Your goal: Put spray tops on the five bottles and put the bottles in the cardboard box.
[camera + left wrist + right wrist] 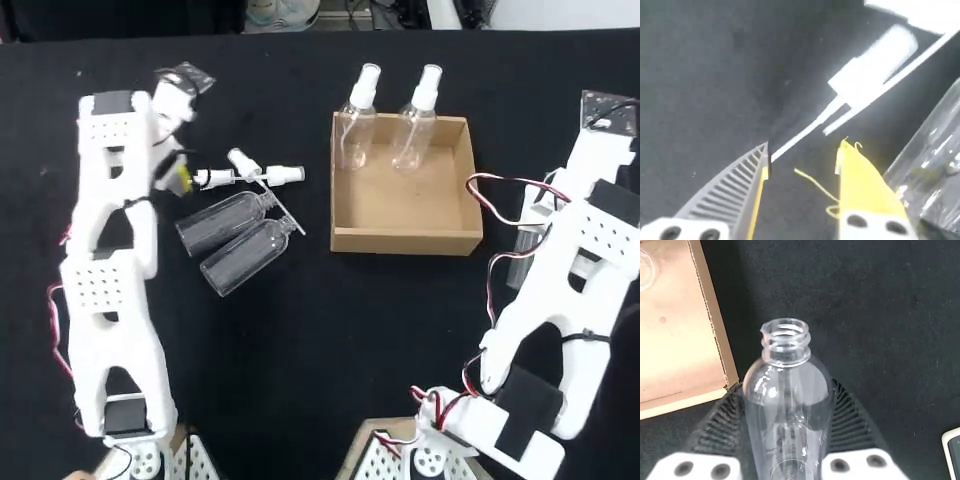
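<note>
Two capped bottles [357, 125] [415, 122] stand at the far side of the cardboard box [405, 238]. Two uncapped bottles [225, 220] [250, 256] lie side by side left of the box, with loose spray tops [283, 175] [241, 162] just beyond them. My left gripper [185, 178] [802, 157] is open, low over the cloth, around the end of a spray top's [875, 65] thin dip tube. A lying bottle [930, 155] is beside its yellow finger. Right of the box, my right gripper [787, 390] is shut on an uncapped bottle [785, 390] [522, 255], with the box edge [715, 335] close by.
A black cloth covers the table. The left arm's white body [110, 300] runs down the left side and the right arm's [570, 300] down the right, with red and white cables looping near the box's right wall. Open cloth lies in front of the box.
</note>
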Available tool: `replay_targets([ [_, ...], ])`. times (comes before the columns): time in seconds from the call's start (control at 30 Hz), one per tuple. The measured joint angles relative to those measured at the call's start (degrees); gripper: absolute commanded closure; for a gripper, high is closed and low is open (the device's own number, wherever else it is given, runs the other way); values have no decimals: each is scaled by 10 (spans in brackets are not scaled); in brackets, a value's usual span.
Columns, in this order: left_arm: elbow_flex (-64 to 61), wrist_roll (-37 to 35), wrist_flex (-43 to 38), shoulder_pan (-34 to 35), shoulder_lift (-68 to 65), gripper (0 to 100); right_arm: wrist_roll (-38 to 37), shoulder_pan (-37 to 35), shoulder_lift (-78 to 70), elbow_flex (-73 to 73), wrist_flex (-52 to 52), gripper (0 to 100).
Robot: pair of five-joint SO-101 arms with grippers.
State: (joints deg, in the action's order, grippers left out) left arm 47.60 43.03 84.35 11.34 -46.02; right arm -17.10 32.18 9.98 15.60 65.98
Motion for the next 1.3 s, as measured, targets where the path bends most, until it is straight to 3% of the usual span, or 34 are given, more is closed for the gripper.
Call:
replay_targets([
  [0.43,113,-52,-30,-23,-116,784,0,0,0,0,0,988],
  [0.6,189,-82,0,-4,-149,784,0,0,0,0,0,988],
  [0.93,244,32,77,6,-188,789,0,0,0,0,0,988],
  [1.07,246,40,79,5,-188,965,0,0,0,0,0,988],
  [1.3,246,45,135,7,-188,972,0,0,0,0,0,988],
])
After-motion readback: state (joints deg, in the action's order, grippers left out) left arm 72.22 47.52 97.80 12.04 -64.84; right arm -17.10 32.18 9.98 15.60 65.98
